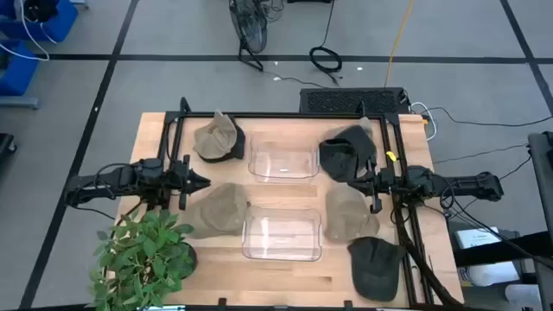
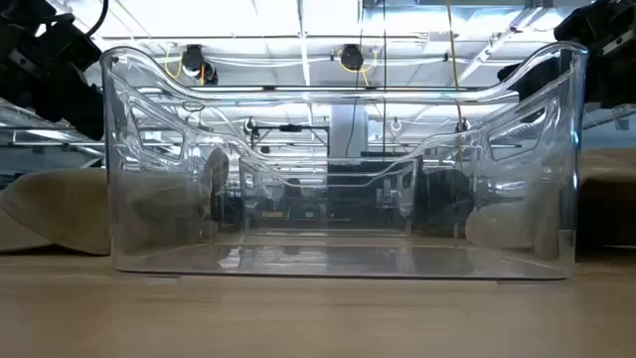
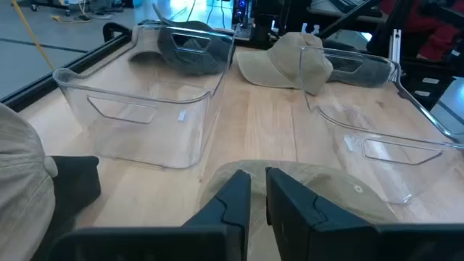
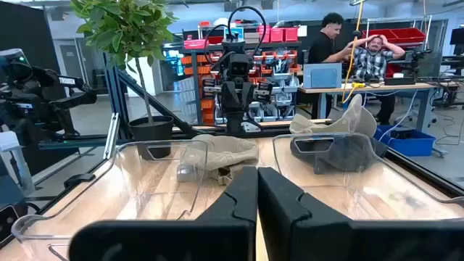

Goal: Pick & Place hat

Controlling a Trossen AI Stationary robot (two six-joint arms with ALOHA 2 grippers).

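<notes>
Left gripper point(image 1: 200, 182): at 9 o'clock on the bench, jaws narrow and holding nothing, just beside the tan hat point(image 1: 218, 210) that lies at the near bin's left wall.
Step in hand: you look to be about to pick that tan hat; open the jaws first, then come down on the crown, clear of the near bin point(image 1: 282, 234).
Placing: lift high enough to clear the clear wall before you let go over the bin.
Right gripper point(image 1: 352, 182): at 3 o'clock, jaws all but closed and empty, over a second tan hat point(image 1: 349, 214).
Bench point(image 1: 259, 276): pale wood; a potted plant point(image 1: 143, 255) at 7 o'clock, a far bin point(image 1: 282, 161) at 12 o'clock.
Room: grey floor with cables beyond the far edge.
</notes>
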